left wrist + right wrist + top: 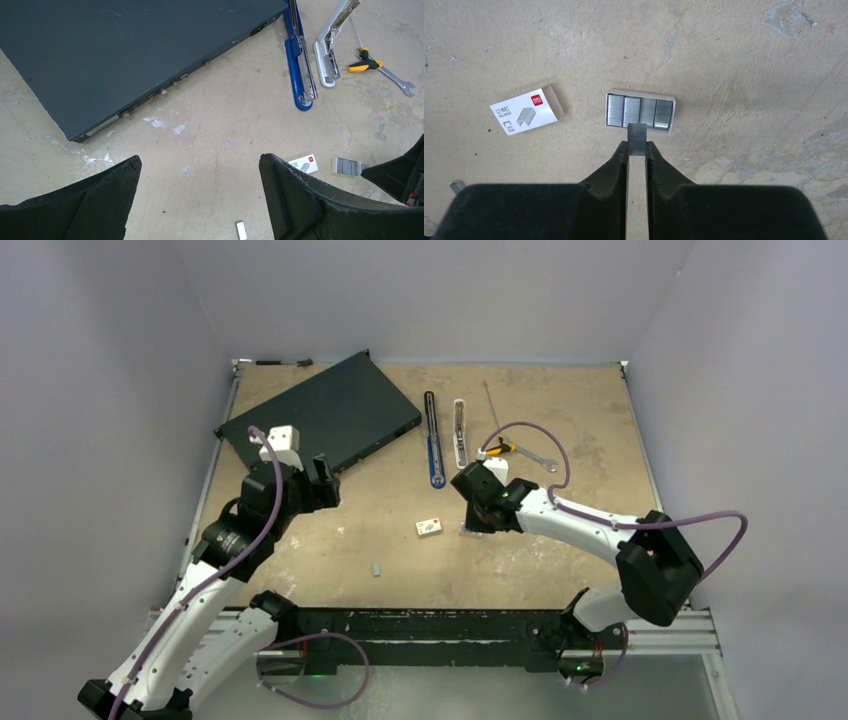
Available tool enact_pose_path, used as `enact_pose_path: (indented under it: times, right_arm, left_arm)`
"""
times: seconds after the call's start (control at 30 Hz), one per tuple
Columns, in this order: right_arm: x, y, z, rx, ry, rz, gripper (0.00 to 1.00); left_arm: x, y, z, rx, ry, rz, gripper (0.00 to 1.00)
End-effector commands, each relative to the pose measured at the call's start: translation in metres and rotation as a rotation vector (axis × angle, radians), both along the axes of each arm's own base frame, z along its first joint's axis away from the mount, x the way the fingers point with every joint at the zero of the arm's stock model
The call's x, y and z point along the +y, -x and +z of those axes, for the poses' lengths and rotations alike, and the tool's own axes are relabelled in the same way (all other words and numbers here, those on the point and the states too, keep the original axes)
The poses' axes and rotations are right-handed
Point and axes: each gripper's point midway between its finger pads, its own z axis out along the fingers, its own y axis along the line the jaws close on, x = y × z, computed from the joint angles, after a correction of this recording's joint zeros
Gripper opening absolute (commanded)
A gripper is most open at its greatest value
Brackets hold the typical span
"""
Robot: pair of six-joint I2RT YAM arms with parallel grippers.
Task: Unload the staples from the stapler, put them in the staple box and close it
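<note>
A worn, stained tan worktop [560,410] sits boxed in by pale lilac walls [420,290]. Near its middle the right gripper [637,148] pinches a short strip of staples [637,136] at the rim of a small tray [640,93] packed with more strips, with a white box [526,115] beside it. The left gripper [200,165] hangs toward the left edge, jaws spread, holding nothing. Toward the far edge a blue stapler [432,440] and a white stapler [459,432] lie opened flat. A dark flat case [320,415] fills the far left corner.
</note>
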Motion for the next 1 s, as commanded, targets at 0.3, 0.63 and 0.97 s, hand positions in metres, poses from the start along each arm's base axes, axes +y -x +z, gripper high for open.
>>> enact_pose_path:
  times: [0.3,0.63,0.97]
  right_arm:
    - [-0.012,0.002,-0.011,0.018,0.047,-0.054,0.13]
    - [-0.012,-0.003,-0.019,0.027,0.086,-0.019,0.13]
    - [-0.011,-0.009,-0.024,0.034,0.094,-0.006,0.13]
  left_arm:
    - [-0.001,-0.004,0.004,-0.026,0.001,-0.011,0.86]
    - [-0.001,-0.004,0.003,-0.021,-0.001,-0.01,0.86]
    - [-0.001,-0.004,0.003,-0.02,-0.001,-0.011,0.86]
